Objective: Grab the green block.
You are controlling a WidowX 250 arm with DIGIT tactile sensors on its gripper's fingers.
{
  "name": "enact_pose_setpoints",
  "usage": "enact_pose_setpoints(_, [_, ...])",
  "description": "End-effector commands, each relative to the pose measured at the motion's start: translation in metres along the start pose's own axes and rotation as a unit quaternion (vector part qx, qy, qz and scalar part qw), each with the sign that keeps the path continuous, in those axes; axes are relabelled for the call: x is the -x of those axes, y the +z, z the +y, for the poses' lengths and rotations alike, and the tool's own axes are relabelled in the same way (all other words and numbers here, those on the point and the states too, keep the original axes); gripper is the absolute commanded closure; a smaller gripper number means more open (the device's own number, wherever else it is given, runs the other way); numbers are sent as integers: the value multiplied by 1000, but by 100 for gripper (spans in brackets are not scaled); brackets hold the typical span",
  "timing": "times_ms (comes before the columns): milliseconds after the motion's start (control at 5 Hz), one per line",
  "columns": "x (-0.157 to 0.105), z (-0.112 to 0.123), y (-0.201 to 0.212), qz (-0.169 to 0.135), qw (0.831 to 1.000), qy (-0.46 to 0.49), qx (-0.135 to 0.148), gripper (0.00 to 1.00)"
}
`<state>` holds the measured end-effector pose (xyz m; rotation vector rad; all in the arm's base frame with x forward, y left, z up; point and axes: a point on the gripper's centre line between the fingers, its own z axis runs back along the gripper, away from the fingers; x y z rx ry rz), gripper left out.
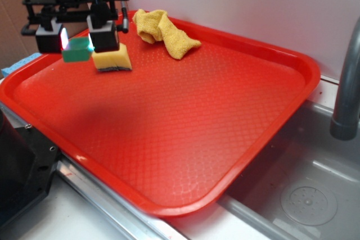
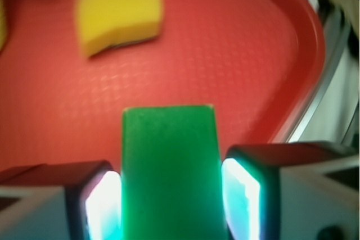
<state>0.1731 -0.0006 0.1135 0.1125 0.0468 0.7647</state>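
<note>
The green block (image 1: 77,50) is a small solid-green brick held between the two fingers of my gripper (image 1: 77,43) at the tray's far left corner, slightly above the tray floor. In the wrist view the green block (image 2: 169,161) fills the gap between the lit pads (image 2: 106,206), and both pads press against its sides. My gripper (image 2: 171,206) is shut on it. The yellow sponge (image 1: 112,59) with a dark underside lies on the tray right beside the right finger; it also shows in the wrist view (image 2: 119,15), ahead and to the left.
The red tray (image 1: 185,122) has a raised rim (image 2: 306,54). A crumpled yellow cloth (image 1: 164,31) lies at its far edge. A metal sink (image 1: 304,189) and grey faucet (image 1: 346,82) are to the right. A blue object (image 1: 19,63) lies beyond the left rim.
</note>
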Motion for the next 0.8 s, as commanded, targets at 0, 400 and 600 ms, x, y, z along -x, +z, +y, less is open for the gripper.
enact_pose_setpoints(0, [-7,-5,56,3,973,-222,69,100])
enact_pose_setpoints(400, [-15,2,88,-19,960,-252,125,100])
enact_pose_setpoints(600, [-20,6,83,-34,971,-209,114,100])
